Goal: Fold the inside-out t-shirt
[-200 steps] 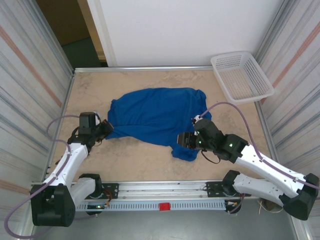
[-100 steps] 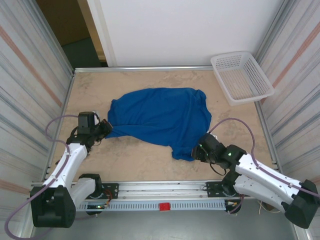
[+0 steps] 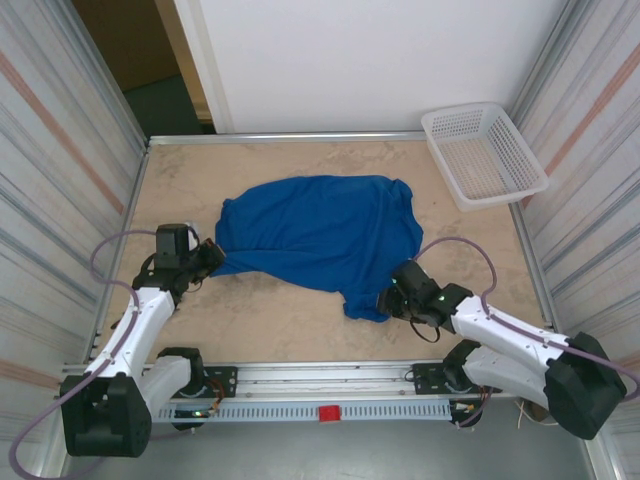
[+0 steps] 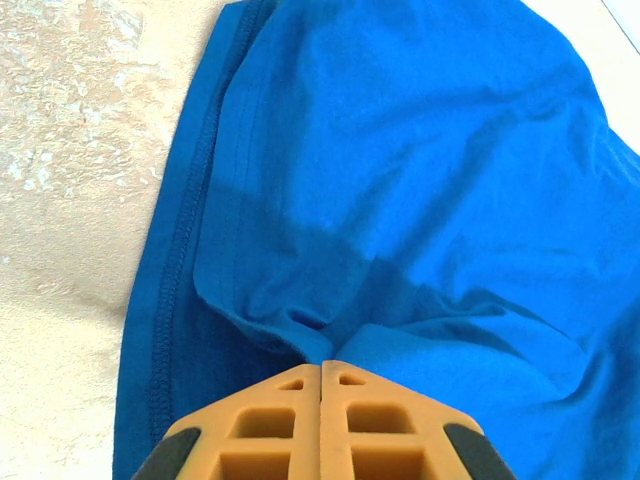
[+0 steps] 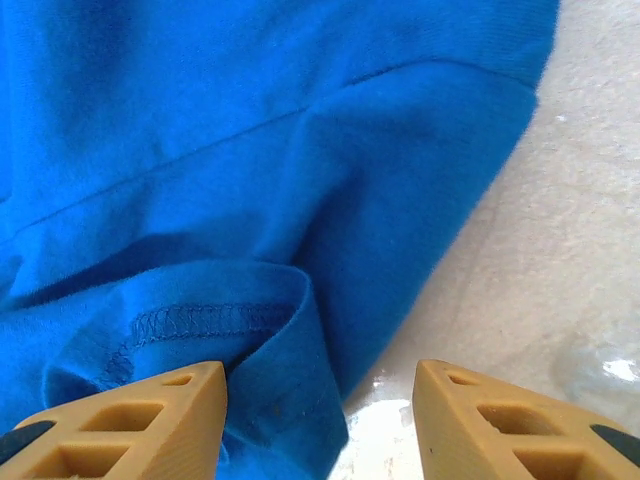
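- The royal-blue soft cloth t-shirt (image 3: 315,232) is spread mid-way across the beige worktop (image 3: 270,320), its long axis running left to right.
- Its left edge is pinched in the closed left gripper (image 4: 320,368).
- Its near-right hem is flanked by the half-open right gripper (image 5: 320,375).

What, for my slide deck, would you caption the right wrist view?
Open right gripper poised at a hemmed edge of the blue t-shirt on the marbled table.

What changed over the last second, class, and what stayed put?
The right gripper drew back from over the t-shirt to its near right corner, jaws open. The left gripper stayed shut on the t-shirt's left edge, and the garment lay unchanged.
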